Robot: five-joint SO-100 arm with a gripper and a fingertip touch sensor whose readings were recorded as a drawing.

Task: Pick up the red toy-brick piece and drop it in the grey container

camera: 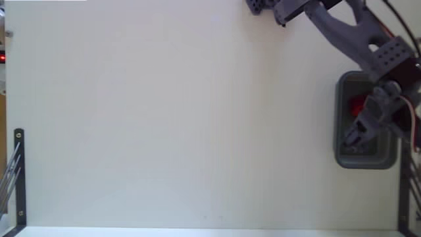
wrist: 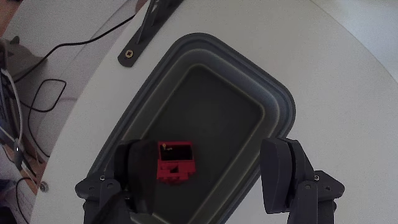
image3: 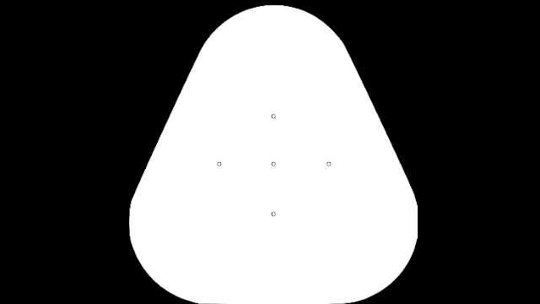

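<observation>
The grey container (camera: pixel 366 160) sits at the right edge of the white table in the fixed view, and it fills the middle of the wrist view (wrist: pixel 281 107). The red toy-brick piece (wrist: pixel 175 163) is inside the tray's outline, over its dark floor and right beside the left finger (wrist: pixel 138 171). In the fixed view it shows as a red patch (camera: pixel 356 104), partly covered by the arm. My gripper (wrist: pixel 208 154) hangs over the container (camera: pixel 360 133), open, with its jaws wide apart. The right finger (wrist: pixel 278 174) is clear of the brick.
A black metal bracket (wrist: pixel 149 25) is fixed to the table just beyond the tray. More brackets stand at the table's left (camera: pixel 18 178) and right (camera: pixel 402 191) edges. Cables (wrist: pixel 37 106) lie off the table edge. The white tabletop (camera: pixel 184 118) stretches left of the tray.
</observation>
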